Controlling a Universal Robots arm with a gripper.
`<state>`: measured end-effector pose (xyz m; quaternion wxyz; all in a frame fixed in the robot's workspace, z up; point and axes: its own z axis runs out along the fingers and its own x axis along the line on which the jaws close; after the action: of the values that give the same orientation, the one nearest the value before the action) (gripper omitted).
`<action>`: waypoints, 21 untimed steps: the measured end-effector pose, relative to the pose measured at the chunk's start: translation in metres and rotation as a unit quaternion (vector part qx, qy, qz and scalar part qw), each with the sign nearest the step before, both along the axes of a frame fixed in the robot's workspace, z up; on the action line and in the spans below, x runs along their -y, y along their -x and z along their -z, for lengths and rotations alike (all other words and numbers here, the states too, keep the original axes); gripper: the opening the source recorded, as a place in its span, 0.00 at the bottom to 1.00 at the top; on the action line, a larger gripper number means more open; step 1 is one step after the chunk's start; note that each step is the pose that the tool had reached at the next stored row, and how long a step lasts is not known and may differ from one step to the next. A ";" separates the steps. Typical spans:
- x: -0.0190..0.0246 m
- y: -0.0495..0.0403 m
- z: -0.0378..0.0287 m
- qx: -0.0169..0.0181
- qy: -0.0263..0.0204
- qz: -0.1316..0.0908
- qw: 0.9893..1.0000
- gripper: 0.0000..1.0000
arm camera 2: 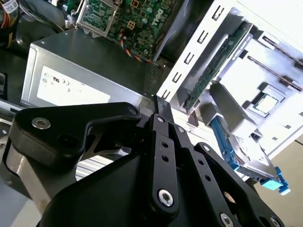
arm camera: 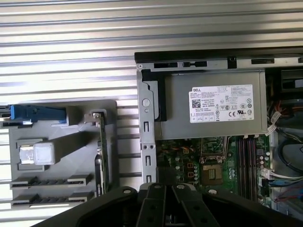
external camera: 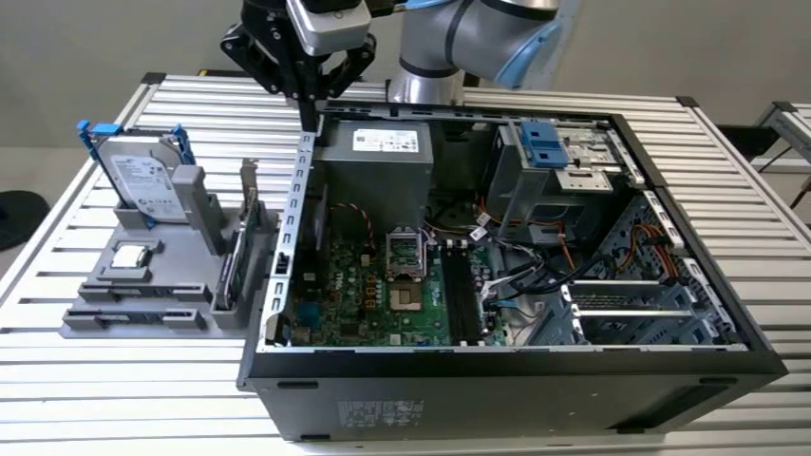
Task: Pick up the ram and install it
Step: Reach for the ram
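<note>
1. The gripper [external camera: 310,120] is hovering over the rear edge of the case [external camera: 507,380], its fingers [arm camera 2: 161,109] pointing down beside the power supply [external camera: 380,150].
2. The jaws are sitting closed, finger against finger, and they are gripping nothing.
3. Whether the fingertips are touching the case's rear wall, I cannot tell.
4. The ram [external camera: 228,275] is standing on edge in the grey holder [external camera: 133,323], just outside the case on the exterior view's left and well apart from the gripper.
5. A card [external camera: 251,214] is standing just beside the ram, on the case side.
6. A hard drive [external camera: 137,180] is leaning at the holder's far end.
7. Case and holder are resting on a slatted table [external camera: 102,380].
</note>
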<state>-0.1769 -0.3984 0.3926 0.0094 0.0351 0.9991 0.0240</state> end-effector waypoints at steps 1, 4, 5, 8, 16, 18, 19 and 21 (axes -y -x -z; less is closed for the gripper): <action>0.0000 0.0011 0.0000 0.000 0.000 0.000 1.000 0.00; 0.0000 0.0037 0.0000 0.000 0.000 0.000 1.000 0.00; 0.0000 0.0046 0.0000 0.000 0.000 0.000 1.000 0.00; 0.0000 0.0074 0.0000 0.000 0.000 0.000 1.000 0.00; 0.0000 0.0144 0.0000 0.000 0.000 0.000 1.000 0.00; 0.0000 0.0160 0.0000 0.000 0.000 0.000 1.000 0.00; 0.0000 0.0169 0.0000 0.000 0.000 0.000 1.000 0.00; 0.0000 0.0184 0.0000 0.000 0.000 0.000 1.000 0.00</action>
<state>-0.1952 -0.3984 0.3926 0.0094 0.0350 0.9991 0.0240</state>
